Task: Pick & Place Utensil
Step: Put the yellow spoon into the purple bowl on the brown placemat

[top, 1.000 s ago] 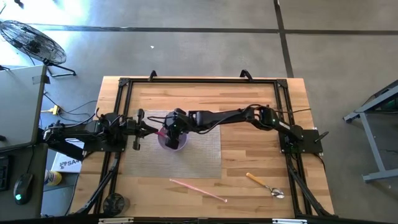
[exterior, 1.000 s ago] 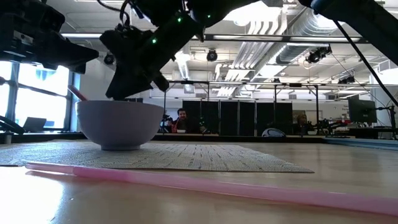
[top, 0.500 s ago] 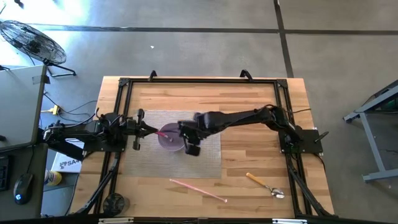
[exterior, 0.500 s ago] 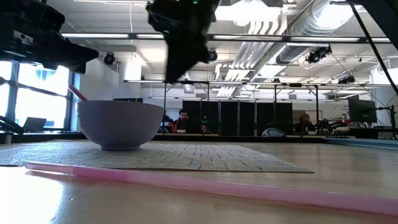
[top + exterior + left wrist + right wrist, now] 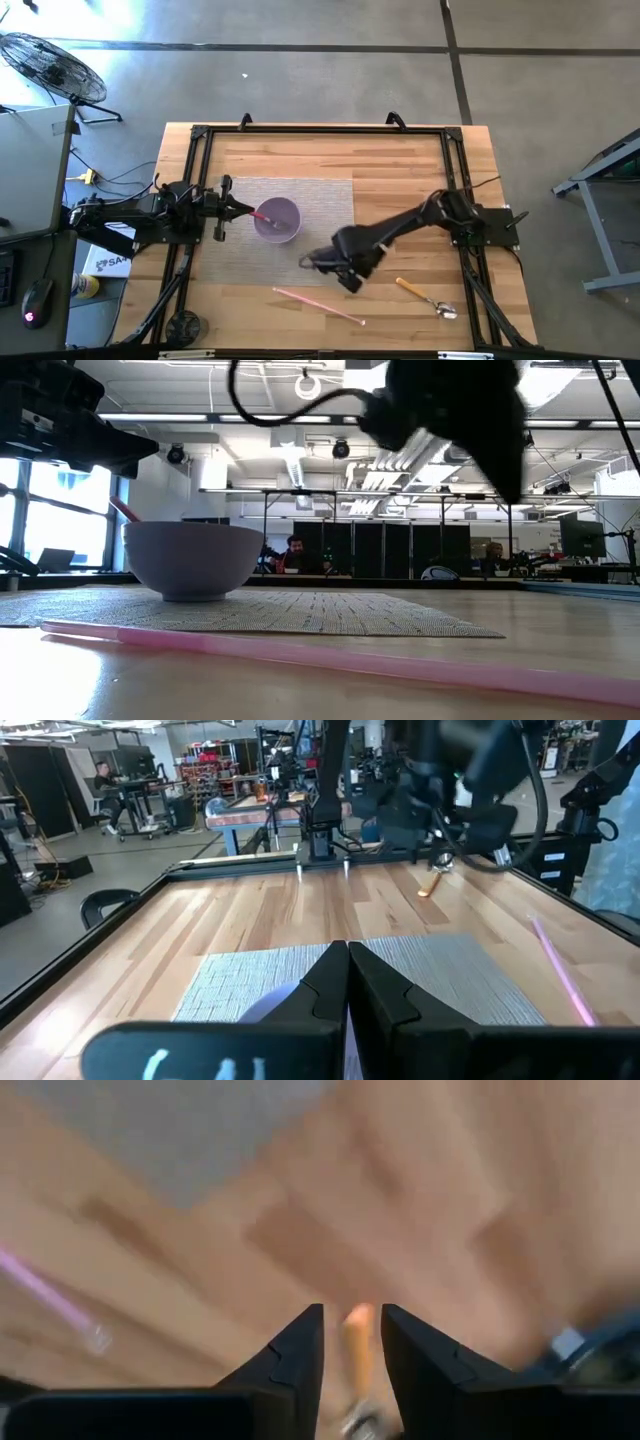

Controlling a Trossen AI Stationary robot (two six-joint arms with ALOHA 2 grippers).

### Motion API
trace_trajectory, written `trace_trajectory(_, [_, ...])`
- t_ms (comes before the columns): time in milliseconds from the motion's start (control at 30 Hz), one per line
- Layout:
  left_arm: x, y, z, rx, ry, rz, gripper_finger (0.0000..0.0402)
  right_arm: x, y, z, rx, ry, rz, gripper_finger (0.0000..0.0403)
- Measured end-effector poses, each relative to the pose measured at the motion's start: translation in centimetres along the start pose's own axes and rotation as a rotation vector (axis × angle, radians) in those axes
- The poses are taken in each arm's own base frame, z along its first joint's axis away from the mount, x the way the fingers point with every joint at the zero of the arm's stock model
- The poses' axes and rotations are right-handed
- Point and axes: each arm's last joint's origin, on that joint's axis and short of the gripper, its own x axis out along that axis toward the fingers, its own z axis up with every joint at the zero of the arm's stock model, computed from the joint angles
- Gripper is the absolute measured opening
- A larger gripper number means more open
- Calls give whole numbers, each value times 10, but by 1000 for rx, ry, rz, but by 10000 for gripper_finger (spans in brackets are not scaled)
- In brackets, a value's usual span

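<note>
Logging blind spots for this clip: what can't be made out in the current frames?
- Utensil in the bowl: low view shows only a pink tip above the rim; high view too small to tell its type.
- Spoon: right wrist view is motion-blurred, its metal head partly out of sight.
- Pink straw: cut off by the low view's right edge.
- Left gripper: blocks the bowl in its own view.

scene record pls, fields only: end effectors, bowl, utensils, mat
left end effector: shut, at the bowl's left rim
right end effector: open, empty, above the table near the mat's front right corner
bowl: on mat, a pink utensil inside
straw: pink, flat on the table in front of the mat
spoon: orange handle, front right of the table
mat: grey, table centre
</note>
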Motion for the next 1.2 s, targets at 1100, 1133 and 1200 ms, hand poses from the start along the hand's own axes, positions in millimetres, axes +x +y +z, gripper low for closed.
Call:
trace_trajectory(1100, [0, 0, 0, 0, 1, 0, 1, 146, -59, -95, 197, 279, 221, 115])
trace_trajectory(1133, [0, 0, 0, 0, 1, 0, 1, 148, -59, -94, 187, 282, 241, 114])
trace_trajectory(1200, [0, 0, 0, 0, 2, 0, 1, 153, -61, -94, 176, 279, 265, 114])
